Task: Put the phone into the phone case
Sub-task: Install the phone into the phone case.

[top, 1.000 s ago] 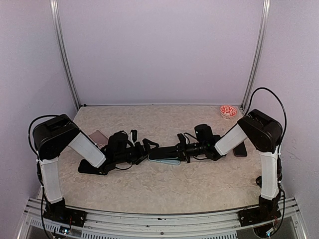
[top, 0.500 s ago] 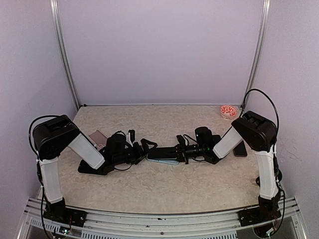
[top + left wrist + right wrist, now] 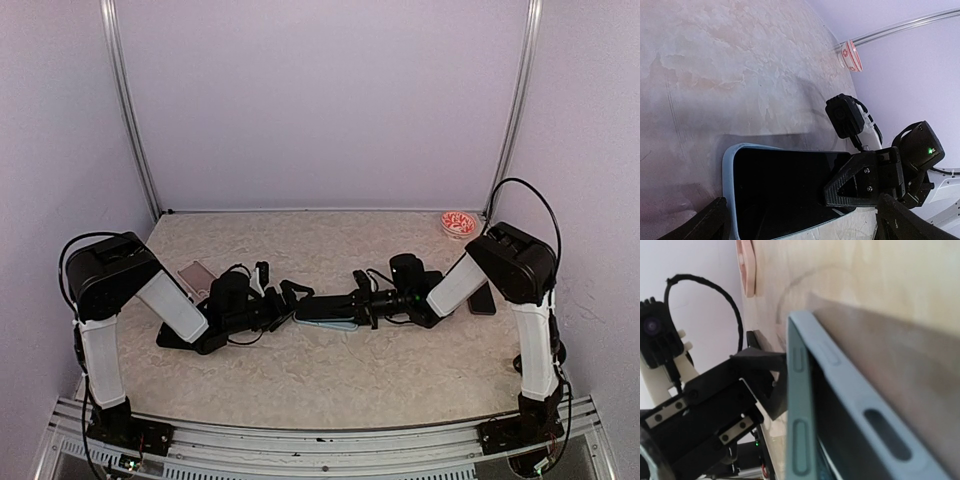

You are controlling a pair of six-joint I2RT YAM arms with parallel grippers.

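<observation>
The black phone (image 3: 785, 185) lies face up only partly inside the light-blue phone case (image 3: 727, 170) on the table's middle (image 3: 328, 312). My left gripper (image 3: 288, 300) is open. Its two fingers (image 3: 715, 220) stand wide apart on either side of the phone's left end, and I cannot tell whether they touch it. My right gripper (image 3: 363, 300) is rolled on its side at the phone's right end. One of its fingers (image 3: 860, 177) lies on top of the screen, and the gripper looks shut on the phone. Its other finger is hidden.
A pink phone-like slab (image 3: 197, 272) lies behind the left arm. A dark phone (image 3: 483, 298) lies by the right arm. A small red-and-white dish (image 3: 458, 222) sits at the back right corner, also in the left wrist view (image 3: 850, 54).
The right arm's elbow has pulled in a little, and the phone and its case have shifted slightly left. The left gripper has edged back to the left.
</observation>
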